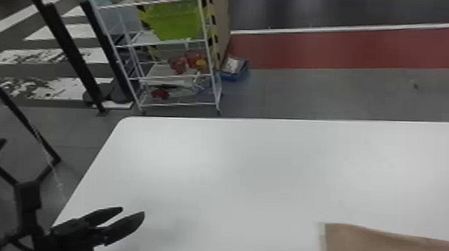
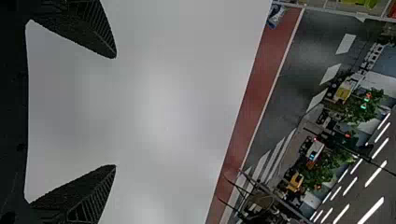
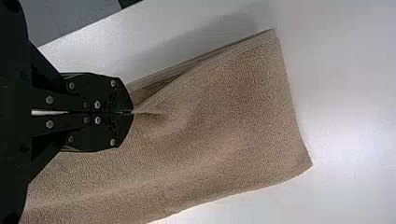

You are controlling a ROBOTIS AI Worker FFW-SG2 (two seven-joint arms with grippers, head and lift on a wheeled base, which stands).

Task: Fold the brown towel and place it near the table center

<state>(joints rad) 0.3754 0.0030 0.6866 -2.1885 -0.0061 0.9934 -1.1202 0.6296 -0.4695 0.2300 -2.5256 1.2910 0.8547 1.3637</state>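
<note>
The brown towel (image 1: 383,246) lies on the white table at the lower right of the head view. In the right wrist view my right gripper (image 3: 132,112) is shut on an edge of the towel (image 3: 233,135), pinching up a small crease; layers of cloth show beside the fingers. My left gripper (image 1: 133,210) is over the table's left part in the head view, well away from the towel. In the left wrist view the left gripper (image 2: 116,112) stands open, its fingers wide apart with nothing between them.
The white table (image 1: 268,164) has its left edge beside the left arm. Beyond its far edge, a white wire shelf (image 1: 179,73) holds a green bin (image 1: 174,21). A blue box (image 1: 235,68) sits on the floor by the shelf.
</note>
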